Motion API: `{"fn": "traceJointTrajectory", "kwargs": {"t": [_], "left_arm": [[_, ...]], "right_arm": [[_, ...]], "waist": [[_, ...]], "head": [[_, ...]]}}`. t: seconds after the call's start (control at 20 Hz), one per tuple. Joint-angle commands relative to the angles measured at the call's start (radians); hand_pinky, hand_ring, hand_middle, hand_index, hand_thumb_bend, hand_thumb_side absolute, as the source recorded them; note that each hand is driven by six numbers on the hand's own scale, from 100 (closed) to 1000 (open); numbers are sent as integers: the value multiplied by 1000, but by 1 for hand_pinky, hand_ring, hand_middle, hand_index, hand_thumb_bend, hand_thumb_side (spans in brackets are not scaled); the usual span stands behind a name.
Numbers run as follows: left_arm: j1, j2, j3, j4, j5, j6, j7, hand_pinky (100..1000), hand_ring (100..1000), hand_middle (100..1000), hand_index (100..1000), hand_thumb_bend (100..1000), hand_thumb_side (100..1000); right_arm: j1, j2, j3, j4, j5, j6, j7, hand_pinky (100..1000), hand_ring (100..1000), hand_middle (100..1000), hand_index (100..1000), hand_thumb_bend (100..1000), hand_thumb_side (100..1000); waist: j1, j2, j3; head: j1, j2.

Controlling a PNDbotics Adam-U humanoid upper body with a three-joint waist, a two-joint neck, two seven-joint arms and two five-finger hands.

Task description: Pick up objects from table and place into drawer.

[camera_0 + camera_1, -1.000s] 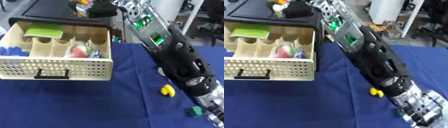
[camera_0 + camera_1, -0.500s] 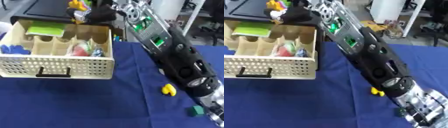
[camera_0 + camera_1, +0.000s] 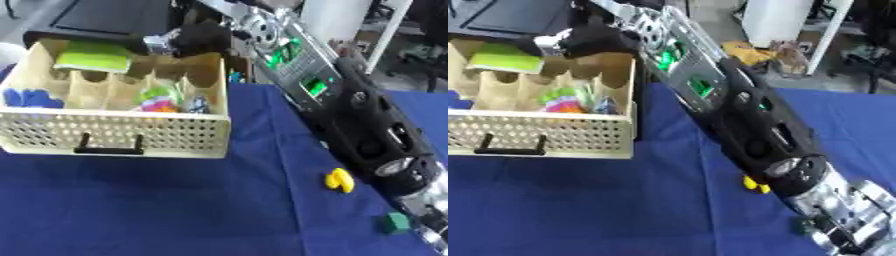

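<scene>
A beige perforated drawer point(image 3: 114, 135) with a black handle stands pulled out at the left, split by dividers. In it lie a green pad point(image 3: 92, 56), a blue thing point(image 3: 26, 97), a pink and green thing point(image 3: 157, 98) and a small bluish item point(image 3: 198, 104). My right arm stretches from the lower right up to the drawer. Its black right hand point(image 3: 199, 40) hangs over the drawer's back right corner, with something pale at its tip point(image 3: 157, 44). On the blue cloth lie a yellow object point(image 3: 339, 180) and a small green block point(image 3: 395, 222), both beside the arm.
A dark cabinet top point(image 3: 105, 17) sits behind the drawer. White and grey equipment point(image 3: 776, 20) stands beyond the table's far edge. Blue cloth point(image 3: 175, 210) stretches in front of the drawer.
My right hand has come down towards the drawer's back wall. The colourful thing seen at the hand earlier now lies in the drawer.
</scene>
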Motion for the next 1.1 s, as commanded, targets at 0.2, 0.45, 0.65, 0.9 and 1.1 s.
{"fn": "traceJointTrajectory", "kwargs": {"t": [0.2, 0.45, 0.65, 0.9, 1.1], "left_arm": [[-15, 23, -1, -13, 0, 0, -1, 435, 577, 634, 831, 213, 1000], [-14, 25, 1, -13, 2, -3, 0, 436, 577, 635, 831, 213, 1000], [-11, 26, 3, -13, 2, -5, 1, 436, 577, 635, 831, 213, 1000], [-7, 26, 6, -13, -1, -8, 4, 435, 577, 635, 831, 214, 1000], [-4, 27, 11, -13, -5, -13, 8, 435, 577, 635, 830, 214, 1000]], "right_arm": [[-18, -25, -26, -16, 7, 0, -9, 771, 863, 506, 494, 684, 691], [-14, -32, -50, -47, -24, 13, -44, 770, 858, 495, 471, 672, 713], [-3, -55, -92, -103, -71, 34, -99, 768, 852, 483, 449, 657, 744], [28, -109, -159, -199, -161, 71, -196, 760, 837, 466, 427, 622, 790], [81, -185, -208, -300, -244, 96, -281, 732, 806, 441, 402, 595, 800]], "waist": [[9, -16, -3], [13, -19, -7], [16, -20, -12], [22, -19, -23], [27, -17, -34]], "head": [[2, 1], [4, 0], [8, -1], [15, -3], [25, -4]]}}
